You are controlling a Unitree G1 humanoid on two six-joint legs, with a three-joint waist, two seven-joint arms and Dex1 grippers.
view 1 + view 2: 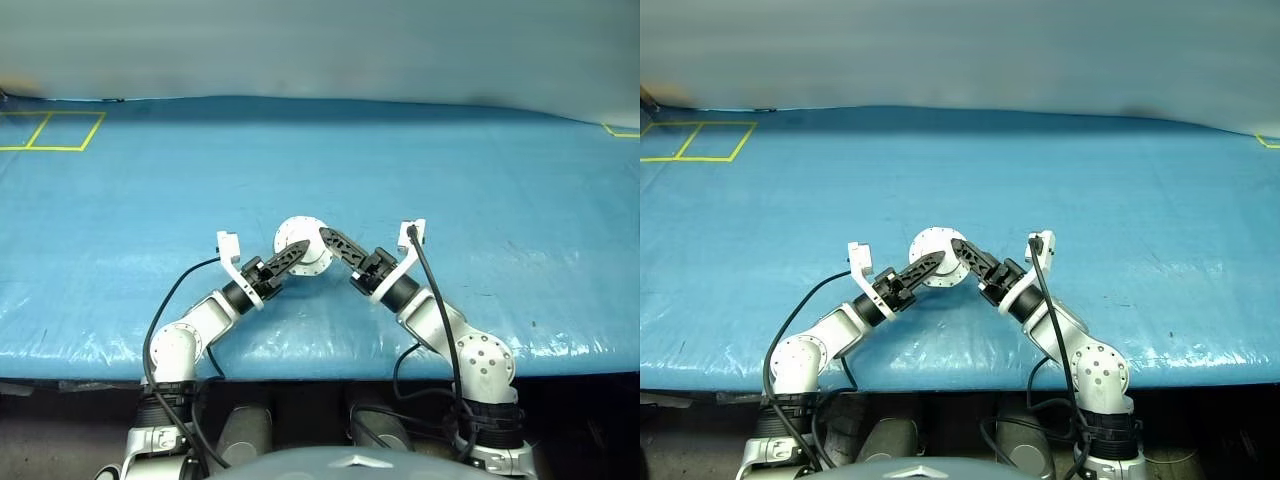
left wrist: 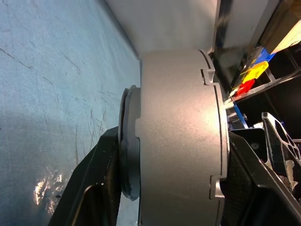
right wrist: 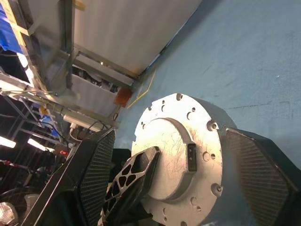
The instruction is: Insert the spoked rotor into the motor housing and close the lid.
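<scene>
L gripper (image 1: 292,256) fingers clamped the motor housing (image 2: 176,136) across its flat faces, lid (image 3: 181,155) shut. R gripper (image 3: 171,174) fingers stood wide, housing between them untouched, above the blue table (image 1: 480,180).

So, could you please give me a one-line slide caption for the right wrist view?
Left gripper clamps the closed motor housing above the blue table; right gripper open around it.

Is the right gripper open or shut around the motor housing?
Open: the right gripper's fingers stand apart either side of the motor housing, with gaps showing.
</scene>
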